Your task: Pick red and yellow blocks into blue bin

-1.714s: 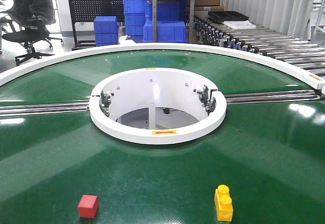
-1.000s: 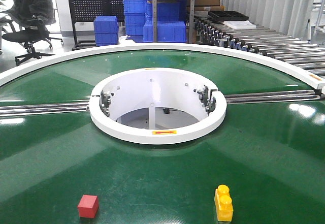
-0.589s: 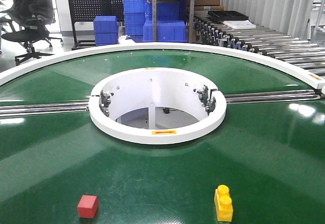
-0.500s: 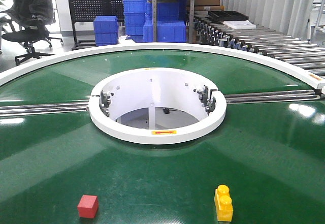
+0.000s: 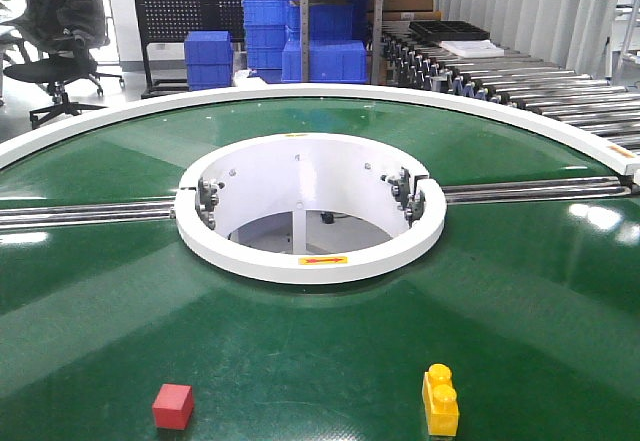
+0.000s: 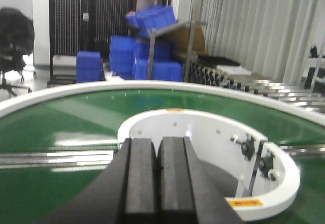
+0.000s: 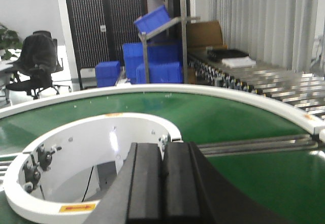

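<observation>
Both blocks out in the open on the green surface (image 5: 320, 341)
Front cam has the red cube (image 5: 173, 406) near-left and the yellow brick (image 5: 440, 399) near-right, well apart, white ring hub (image 5: 310, 261) behind them. My wrist cams only catch the hub, blue crates (image 7: 152, 61) and the left gripper (image 6: 157, 153) and right gripper (image 7: 162, 155), jaws pressed together on nothing.

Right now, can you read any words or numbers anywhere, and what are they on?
No words or numbers can be read.
Yellow sticker on the white ring: only a red arrow-like mark; any print is too small.
Orange tag on the outer rim: too small to read.
</observation>
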Controlling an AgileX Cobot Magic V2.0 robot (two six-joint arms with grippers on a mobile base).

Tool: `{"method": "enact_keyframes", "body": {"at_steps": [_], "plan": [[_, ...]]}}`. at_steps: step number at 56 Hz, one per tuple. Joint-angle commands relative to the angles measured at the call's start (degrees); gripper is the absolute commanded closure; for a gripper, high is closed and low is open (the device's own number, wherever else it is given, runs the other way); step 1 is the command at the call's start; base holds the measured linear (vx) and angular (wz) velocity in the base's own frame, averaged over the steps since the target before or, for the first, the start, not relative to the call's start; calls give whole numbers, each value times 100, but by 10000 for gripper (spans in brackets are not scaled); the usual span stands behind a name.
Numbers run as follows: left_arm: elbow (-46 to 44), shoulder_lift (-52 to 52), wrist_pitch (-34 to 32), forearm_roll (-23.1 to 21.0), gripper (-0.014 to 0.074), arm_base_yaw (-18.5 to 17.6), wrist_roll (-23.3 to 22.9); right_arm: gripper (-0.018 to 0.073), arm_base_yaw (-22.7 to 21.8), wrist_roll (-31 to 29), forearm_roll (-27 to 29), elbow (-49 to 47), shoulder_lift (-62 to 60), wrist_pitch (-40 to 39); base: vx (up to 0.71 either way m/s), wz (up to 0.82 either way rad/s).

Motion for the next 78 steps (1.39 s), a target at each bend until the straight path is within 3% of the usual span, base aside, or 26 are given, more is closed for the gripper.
{"method": "enact_keyframes", "body": {"at_steps": [1,10,16,21,32,38,44,50,57,71,78], "plan": [[-226,-6,-535,-31,594,-5,-66,568,-6,74,-18,-239,68,-474,0,0],[-226,-6,-613,-31,586,-5,-66,544,-6,-15,-34,-239,107,-457,0,0],[-226,-6,-741,-31,531,-5,-66,460,-6,-98,-45,-239,107,-444,0,0],[-226,-6,-821,-31,443,-5,-66,341,-6,-110,-77,-239,107,-389,0,0],[-226,-6,-802,-31,159,-5,-66,-57,-6,-85,-16,-239,107,-595,0,0],[-226,-6,-808,-31,53,-5,-66,-169,-6,253,55,-239,107,-790,0,0],[-226,-6,-745,-31,19,-5,-86,-163,118,470,-67,-325,128,-106,0,0],[-226,-6,-713,-31,20,-5,-86,-132,770,171,-573,-614,504,983,0,0],[-226,-6,-648,-31,20,-5,-86,-95,1284,340,-816,-1183,1345,2087,0,0],[-226,-6,-420,-31,20,-5,-86,-21,1356,799,-816,-2500,3243,4084,0,0],[-226,-6,-420,-31,20,-5,-86,-3,1356,799,-794,-3011,4036,4550,0,0]]}}
